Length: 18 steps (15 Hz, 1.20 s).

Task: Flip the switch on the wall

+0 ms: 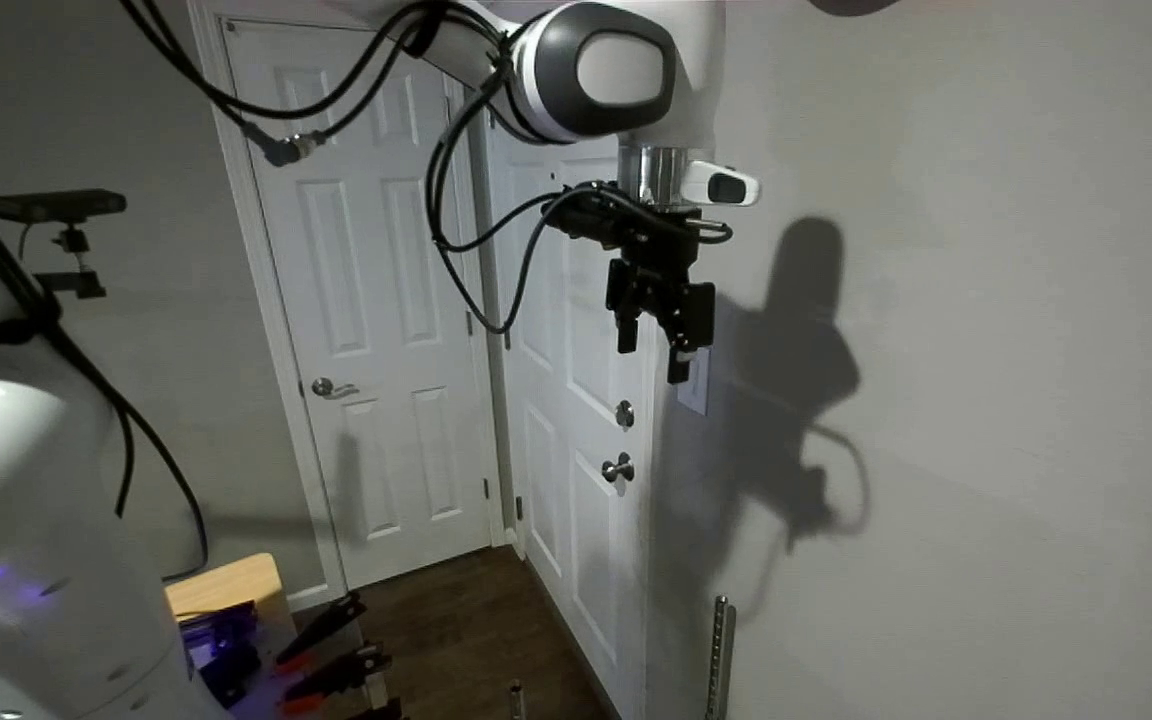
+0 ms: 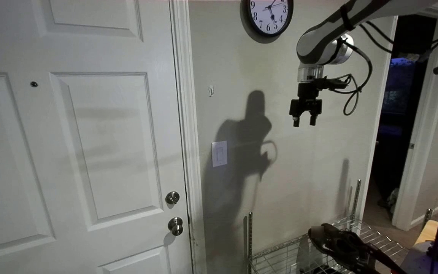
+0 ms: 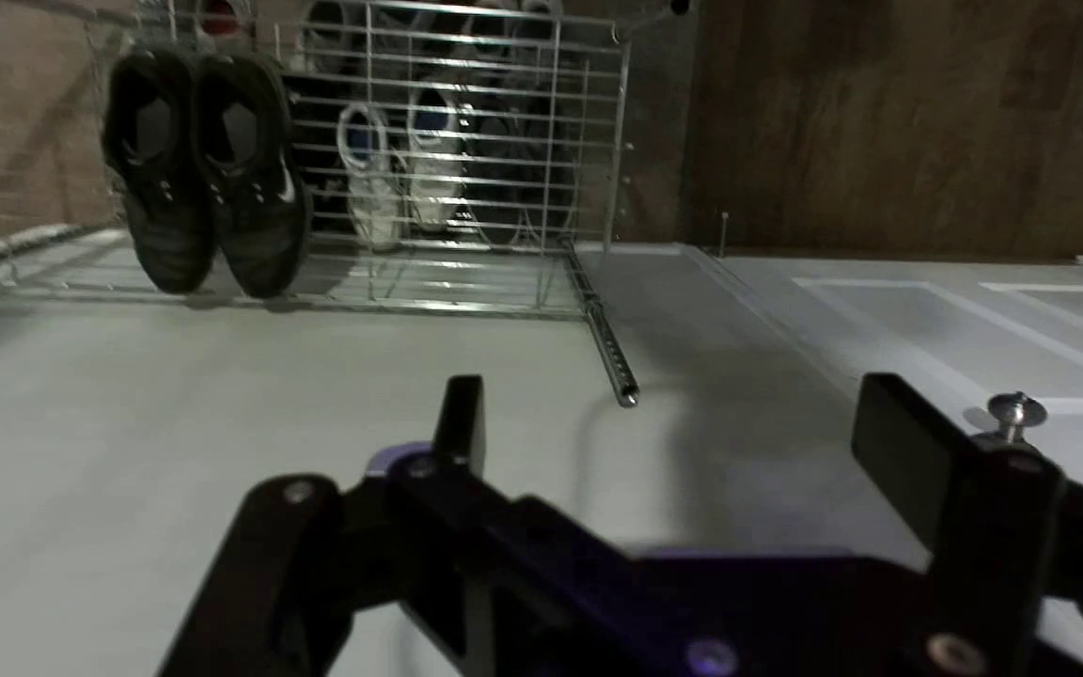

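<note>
On the broad, smooth, off-white painted wall (image 2: 310,171), just beside the white moulded door trim (image 2: 188,114), sits the small white rectangular, plastic-looking switch plate (image 2: 219,153), upright, with a narrow white paddle (image 2: 219,152) at its middle. In an exterior view the black two-finger gripper (image 2: 304,121) hangs pointing down, to the right of the plate and seemingly above it; judged apart from it. The dark, blocky fingers (image 3: 903,461) stand well apart with nothing held between them. Step in hand, as assessed: approach; the press is not yet made.

Method: bring the fingers together first, so that one blunt tip bears on the paddle. Lower to plate height, then travel towards the trim, keeping off the wall. Press squarely on whichever half of the paddle stands proud; which half cannot be told. Push lightly and stop once it gives. Chief risk: an off-centre tip may skid onto the plate's rim.
</note>
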Each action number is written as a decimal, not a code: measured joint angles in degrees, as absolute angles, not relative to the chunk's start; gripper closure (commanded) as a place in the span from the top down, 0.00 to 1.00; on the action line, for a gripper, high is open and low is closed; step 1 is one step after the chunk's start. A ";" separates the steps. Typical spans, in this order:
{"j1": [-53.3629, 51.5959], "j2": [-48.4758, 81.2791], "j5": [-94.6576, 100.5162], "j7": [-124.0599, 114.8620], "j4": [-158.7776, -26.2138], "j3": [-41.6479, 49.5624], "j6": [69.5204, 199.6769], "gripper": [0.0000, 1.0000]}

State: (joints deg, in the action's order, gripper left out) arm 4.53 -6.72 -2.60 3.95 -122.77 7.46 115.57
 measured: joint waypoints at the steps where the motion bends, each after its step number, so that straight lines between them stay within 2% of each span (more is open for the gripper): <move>1: 3.63 -5.03 -4.06 3.92 -122.07 6.48 118.02 1.00; 8: -0.47 3.83 -11.81 3.94 -118.56 0.72 129.74 1.00; 18: -1.81 7.50 -20.79 9.32 -117.21 -3.90 130.97 1.00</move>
